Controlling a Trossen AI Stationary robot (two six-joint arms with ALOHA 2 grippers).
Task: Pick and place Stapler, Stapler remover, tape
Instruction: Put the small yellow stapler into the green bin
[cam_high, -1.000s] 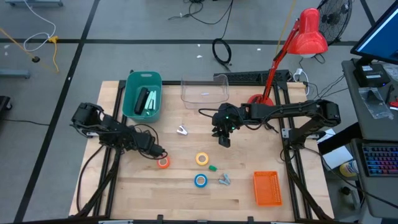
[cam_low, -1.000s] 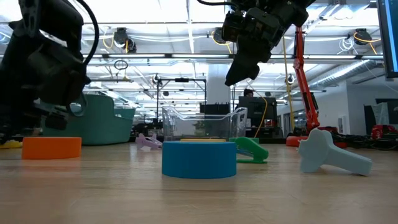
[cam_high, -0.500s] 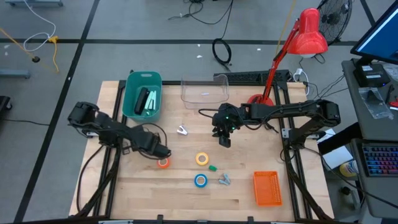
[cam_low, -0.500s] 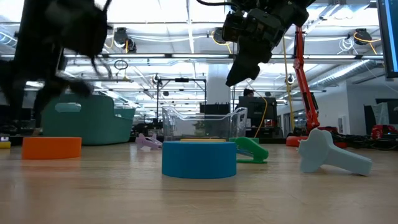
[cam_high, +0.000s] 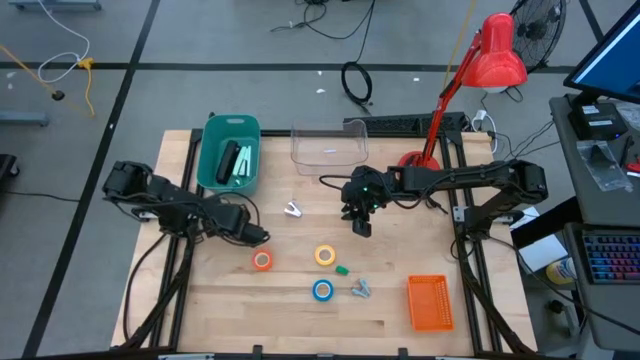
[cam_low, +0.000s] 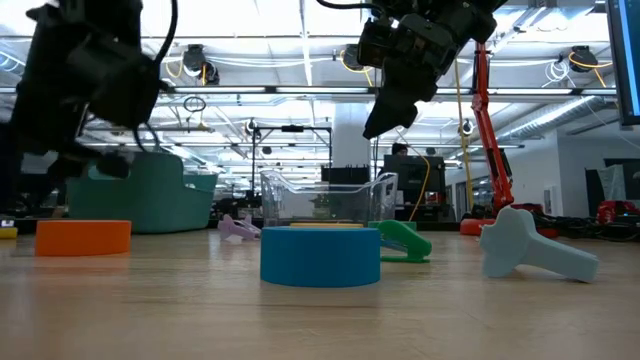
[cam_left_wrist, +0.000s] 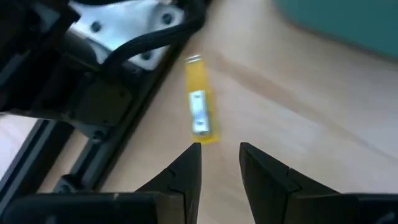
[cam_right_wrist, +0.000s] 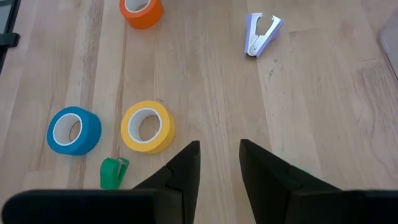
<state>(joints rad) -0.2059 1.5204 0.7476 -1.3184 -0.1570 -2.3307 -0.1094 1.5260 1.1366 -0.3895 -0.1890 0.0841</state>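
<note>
Three tape rolls lie flat on the table: orange (cam_high: 262, 261), yellow (cam_high: 325, 256) and blue (cam_high: 322, 290). A small green part (cam_high: 342, 270) sits between yellow and blue. The lilac staple remover (cam_high: 291, 210) lies on its side near the table's middle. A black stapler (cam_high: 229, 158) lies in the teal bin (cam_high: 213, 176). My left gripper (cam_high: 258, 236) hovers left of the orange roll, open by a narrow gap (cam_left_wrist: 219, 148) and holding nothing. My right gripper (cam_high: 360, 226) hangs above the table right of the remover, open and empty (cam_right_wrist: 219, 144).
A clear plastic tub (cam_high: 328, 147) stands at the far edge beside the teal bin. An orange basket (cam_high: 430, 302) sits near the right front corner. A pale blue-grey part (cam_high: 360, 290) lies right of the blue roll. A red desk lamp (cam_high: 470, 75) stands at the far right.
My left gripper has risen from above the table left of the orange roll and drawn back a little toward the far edge, as its arm swung left. The orange roll stays where it was. My right arm has kept still.
</note>
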